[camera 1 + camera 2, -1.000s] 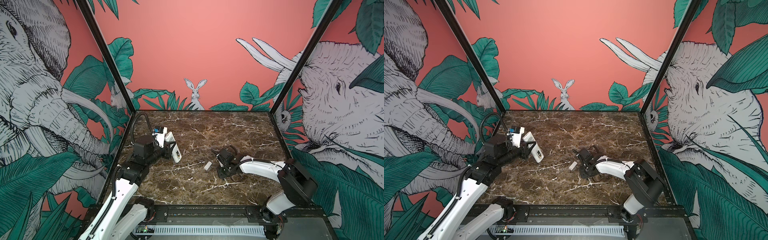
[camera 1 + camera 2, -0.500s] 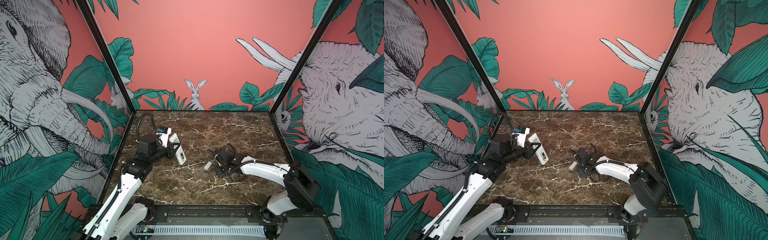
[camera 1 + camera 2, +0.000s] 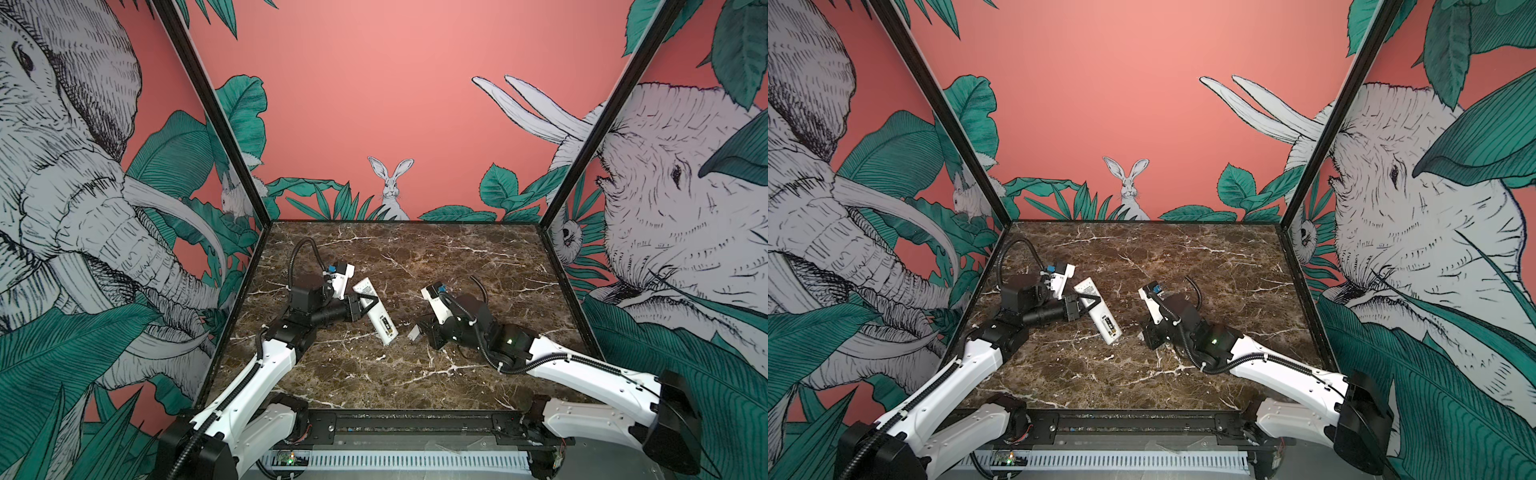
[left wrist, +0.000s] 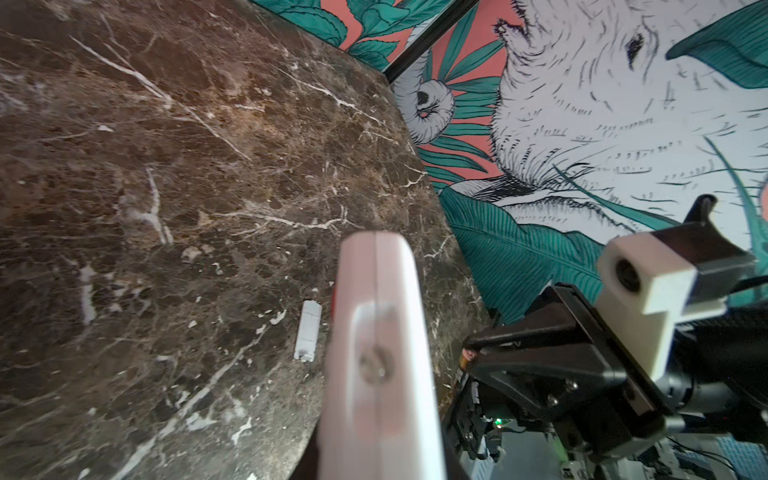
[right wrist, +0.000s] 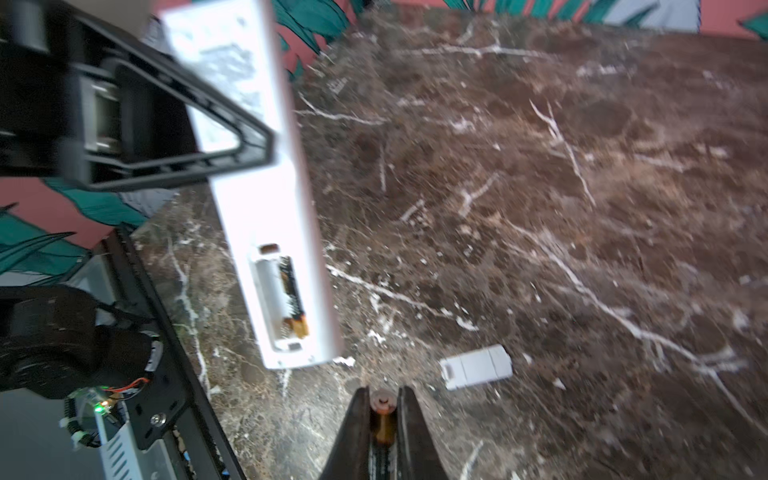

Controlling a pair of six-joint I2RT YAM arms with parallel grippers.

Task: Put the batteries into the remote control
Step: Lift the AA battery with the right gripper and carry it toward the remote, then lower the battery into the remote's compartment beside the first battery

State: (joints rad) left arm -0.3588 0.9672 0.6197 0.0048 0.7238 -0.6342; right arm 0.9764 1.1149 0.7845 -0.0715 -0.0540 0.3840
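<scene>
The remote control (image 3: pixel 376 309) (image 3: pixel 1099 308) is a slim white bar held tilted above the marble, back side up, with my left gripper (image 3: pixel 366 301) (image 3: pixel 1090 300) shut across its far half. Its open battery bay (image 5: pixel 279 297) shows in the right wrist view, with one of the batteries (image 5: pixel 294 291) lying in it along one side. My right gripper (image 5: pixel 383 400) (image 3: pixel 424 328) is shut on a second battery (image 5: pixel 383 411), gold end forward, a short way from the remote's bay end. The left wrist view looks along the remote (image 4: pixel 378 353) and shows the right gripper (image 4: pixel 471 359) beside it.
A short white plastic cover (image 5: pixel 476 368) (image 3: pixel 414 332) (image 4: pixel 308 330) lies flat on the marble between the remote's end and my right gripper. The black frame rail (image 3: pixel 415 419) runs along the front edge; patterned walls close the other sides.
My left arm has carried the remote rightward toward the middle. My right gripper has moved left toward it with the battery.
</scene>
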